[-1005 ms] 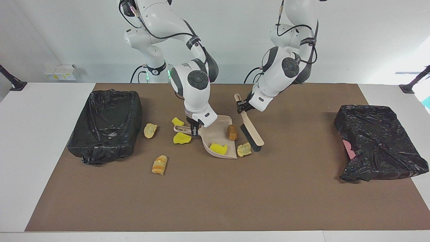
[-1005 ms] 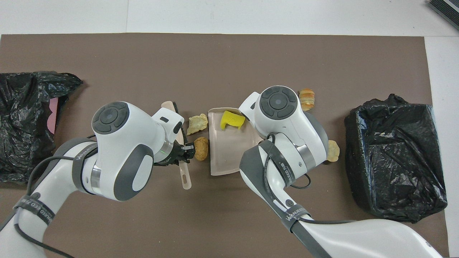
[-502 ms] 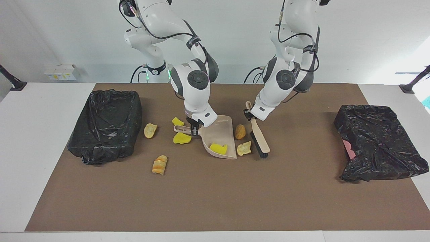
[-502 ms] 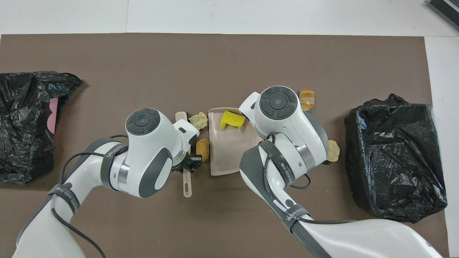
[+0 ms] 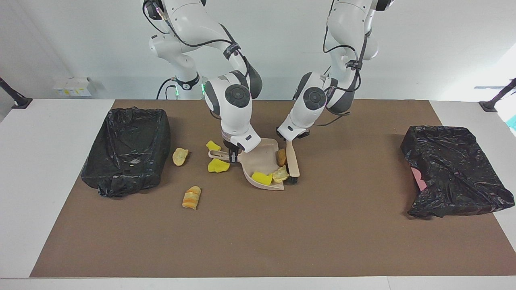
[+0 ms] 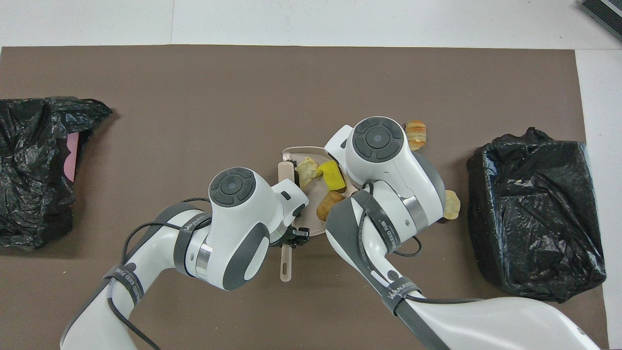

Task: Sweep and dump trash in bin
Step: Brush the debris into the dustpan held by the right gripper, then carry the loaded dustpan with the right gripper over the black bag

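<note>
While our left gripper (image 5: 291, 139) stays clenched on the brush (image 5: 292, 161) handle, the brush lies along the dustpan's (image 5: 262, 159) open lip, long axis running twelve to six in the overhead view. Two scraps, brown (image 5: 281, 157) and pale (image 5: 280, 174), sit at its three o'clock, just inside the pan with a yellow chunk (image 5: 262, 178). Our right gripper (image 5: 233, 155) grips the pan handle. Four scraps (image 5: 191, 197) remain on the mat toward the right arm's bin (image 5: 127, 151), so we judge the right arm nearer them.

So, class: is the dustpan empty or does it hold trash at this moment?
Not empty. The dustpan holds a yellow chunk, a pale scrap and a brown piece.
</note>
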`<state>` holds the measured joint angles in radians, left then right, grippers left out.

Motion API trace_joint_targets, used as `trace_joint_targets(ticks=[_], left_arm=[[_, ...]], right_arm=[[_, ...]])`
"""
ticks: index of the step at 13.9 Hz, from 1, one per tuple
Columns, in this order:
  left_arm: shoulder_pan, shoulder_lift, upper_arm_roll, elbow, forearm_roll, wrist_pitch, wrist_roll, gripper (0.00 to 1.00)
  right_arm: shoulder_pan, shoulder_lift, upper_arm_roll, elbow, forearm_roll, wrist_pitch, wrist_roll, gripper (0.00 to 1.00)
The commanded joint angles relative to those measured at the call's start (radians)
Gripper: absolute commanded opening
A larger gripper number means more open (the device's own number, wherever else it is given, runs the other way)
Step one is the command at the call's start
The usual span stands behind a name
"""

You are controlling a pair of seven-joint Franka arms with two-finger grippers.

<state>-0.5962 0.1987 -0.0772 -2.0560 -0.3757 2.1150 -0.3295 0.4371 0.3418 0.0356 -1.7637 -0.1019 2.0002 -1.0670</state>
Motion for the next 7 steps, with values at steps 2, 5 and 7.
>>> trace_joint_targets(ticks=[2,5,7], left_arm=[[0.025,-0.013,0.007,0.002,-0.103,0.025,0.020,0.00],[0.065,-0.048,0.016,-0.001,-0.106,-0.003,0.012,0.00],[0.104,-0.051,0.017,-0.001,-0.094,-0.055,0.015,0.00]], right_arm=[[-0.008,-0.026,0.010,-0.031,0.001,-0.009,0.022,0.00],[-0.008,-0.027,0.010,-0.030,0.001,-0.009,0.024,0.00],[-0.018,-0.029,0.010,-0.030,0.001,-0.011,0.019,0.00]])
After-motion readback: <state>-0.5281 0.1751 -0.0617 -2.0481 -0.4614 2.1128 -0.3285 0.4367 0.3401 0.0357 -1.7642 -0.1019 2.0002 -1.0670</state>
